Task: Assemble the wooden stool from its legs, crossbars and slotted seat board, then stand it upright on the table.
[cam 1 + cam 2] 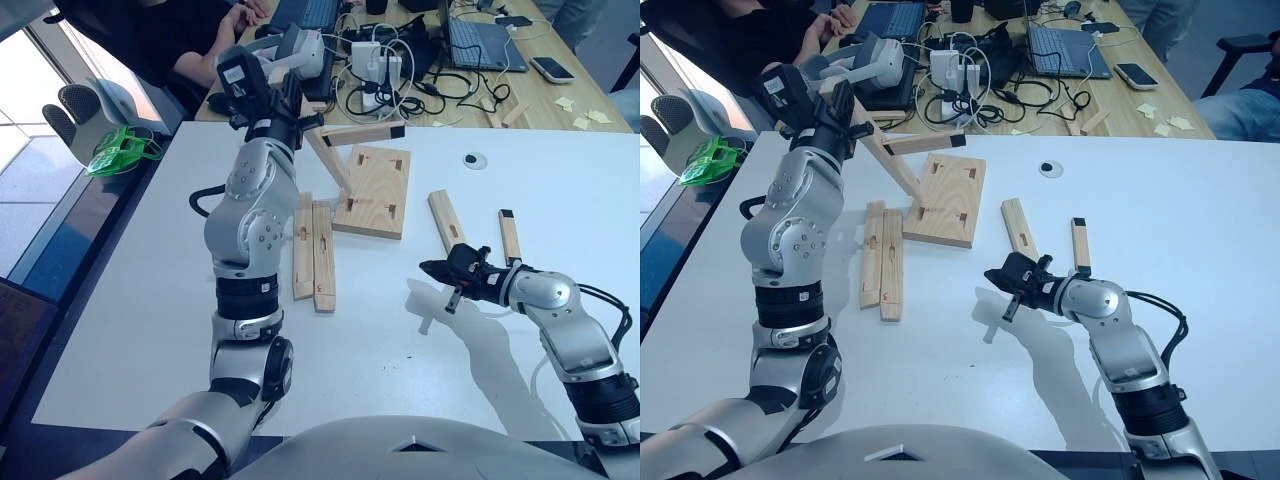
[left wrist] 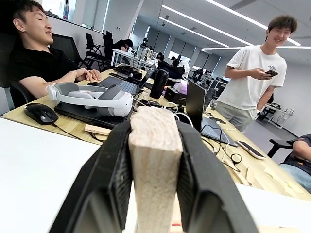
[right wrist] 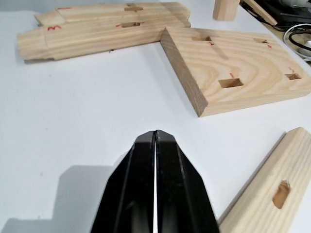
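My left gripper [image 1: 285,112] is raised over the table's far side, shut on a wooden leg [image 1: 328,160]. The leg slants down to the slotted seat board [image 1: 372,190], and a crossbar [image 1: 365,132] juts from it. In the left wrist view the leg's end [image 2: 154,160] sits clamped between the black fingers [image 2: 112,179]. Two more legs [image 1: 312,250] lie side by side left of the board. Another leg [image 1: 446,220] and a short crossbar [image 1: 510,235] lie to its right. My right gripper [image 1: 440,272] hovers just above the table near them, shut and empty [image 3: 155,138].
A small round cap [image 1: 476,160] sits in the white table's far right part. Behind the table, a wooden desk holds a headset [image 1: 300,50], cables and laptops. A green object [image 1: 120,150] lies off the table's left edge. Bare tabletop [image 1: 380,340] lies in front.
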`<state>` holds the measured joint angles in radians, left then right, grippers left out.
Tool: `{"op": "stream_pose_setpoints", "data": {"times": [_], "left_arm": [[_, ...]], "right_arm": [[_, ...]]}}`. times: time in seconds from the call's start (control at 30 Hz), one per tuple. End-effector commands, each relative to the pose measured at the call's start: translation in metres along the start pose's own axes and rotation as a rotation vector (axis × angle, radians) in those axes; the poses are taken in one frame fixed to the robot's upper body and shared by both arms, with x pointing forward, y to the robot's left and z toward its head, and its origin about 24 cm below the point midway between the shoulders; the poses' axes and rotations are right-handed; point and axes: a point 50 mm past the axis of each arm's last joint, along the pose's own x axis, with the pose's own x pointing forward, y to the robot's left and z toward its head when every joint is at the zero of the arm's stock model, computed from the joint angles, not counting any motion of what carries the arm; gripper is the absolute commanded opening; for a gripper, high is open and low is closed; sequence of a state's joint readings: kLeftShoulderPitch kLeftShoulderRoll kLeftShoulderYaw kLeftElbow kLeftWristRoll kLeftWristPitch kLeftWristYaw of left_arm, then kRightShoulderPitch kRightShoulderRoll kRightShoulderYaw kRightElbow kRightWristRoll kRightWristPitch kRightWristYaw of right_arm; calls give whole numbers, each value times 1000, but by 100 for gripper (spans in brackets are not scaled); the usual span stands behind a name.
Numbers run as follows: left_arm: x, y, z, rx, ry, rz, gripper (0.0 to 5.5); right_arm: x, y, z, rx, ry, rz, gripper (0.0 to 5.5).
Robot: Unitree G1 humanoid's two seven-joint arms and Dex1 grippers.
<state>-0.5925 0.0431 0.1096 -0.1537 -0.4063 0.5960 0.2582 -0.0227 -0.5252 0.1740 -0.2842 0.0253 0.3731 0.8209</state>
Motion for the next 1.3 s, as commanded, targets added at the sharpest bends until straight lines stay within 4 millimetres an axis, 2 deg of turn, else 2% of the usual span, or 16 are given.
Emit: {"op": "stream_pose_setpoints", "data": {"times": [0.03, 0.17, 0.5, 0.7, 0.8, 1.0, 1.17, 1.3], "left_arm": [[-5, -1, -7, 31, 35, -23, 102], [-6, -4, -17, 15, 78, -34, 102], [-9, -5, -25, 53, 111, -48, 102], [-10, -2, -21, 82, 94, -38, 102], [-14, 2, -16, 34, 82, -1, 102], [-25, -1, -24, 9, 129, 22, 102], [-24, -9, -30, 55, 160, -3, 102], [-25, -20, -43, 126, 221, -49, 102]], "right_arm": [[-2, -1, 3, 4, -34, -8, 0], [-1, -1, 4, 11, -40, -6, 0], [0, -1, 4, 24, -46, 4, 0], [1, -1, 5, 24, -48, 4, 0], [1, -1, 5, 18, -46, 8, 0], [0, -3, 5, 7, -38, 10, 0], [0, -3, 5, 2, -36, 10, 0], [2, -4, 5, -2, -35, 14, 0]]}}
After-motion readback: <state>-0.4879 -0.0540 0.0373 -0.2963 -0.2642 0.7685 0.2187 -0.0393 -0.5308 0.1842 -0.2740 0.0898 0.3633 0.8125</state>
